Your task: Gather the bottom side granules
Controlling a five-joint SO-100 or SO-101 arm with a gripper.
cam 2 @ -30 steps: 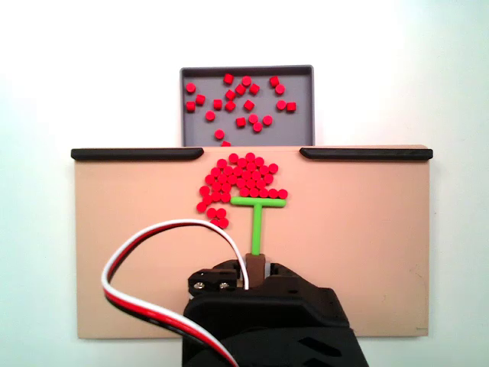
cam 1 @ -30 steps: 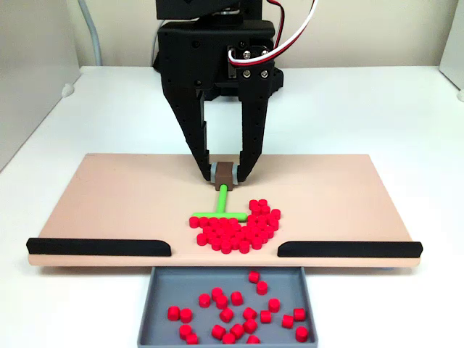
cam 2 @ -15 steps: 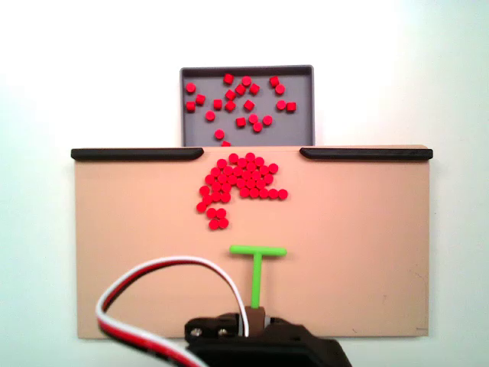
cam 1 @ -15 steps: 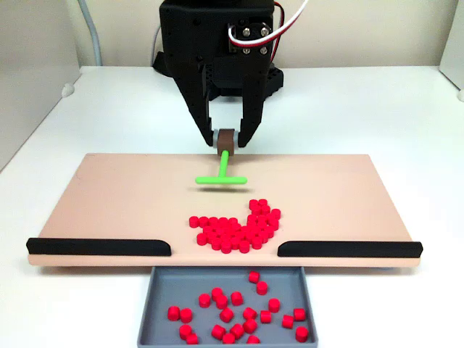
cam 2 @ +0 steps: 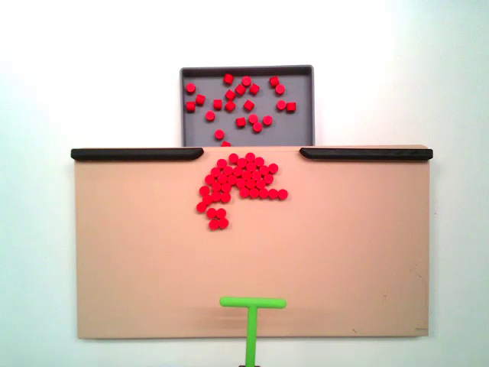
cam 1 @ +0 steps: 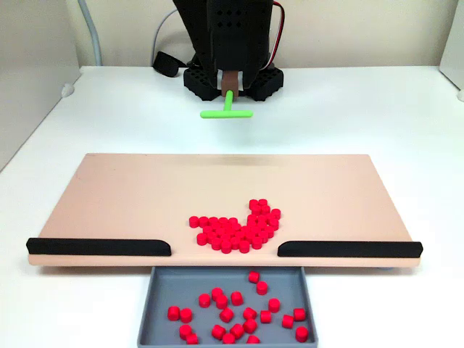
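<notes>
A heap of red granules (cam 1: 235, 228) lies on the beige board (cam 1: 109, 196) beside the gap between two black rails; in the fixed view from above the same granules (cam 2: 238, 183) sit just below that gap. My gripper (cam 1: 230, 81) hangs high behind the board's far edge, shut on the brown handle of the green T-shaped pusher (cam 1: 226, 112). The pusher is lifted off the board and well away from the heap. From above, the pusher (cam 2: 253, 303) hangs over the board's lower edge.
A grey tray (cam 1: 148, 304) in front of the gap holds several loose red granules (cam 1: 232, 308); from above, that tray (cam 2: 247, 71) sits at the top. Black rails (cam 1: 98, 246) (cam 1: 348, 249) line the board's front edge. The arm's base (cam 1: 230, 76) stands behind the board on the white table.
The gripper has risen and drawn back from the heap towards the arm's base, carrying the green pusher off the board. The granules have stayed where they were.
</notes>
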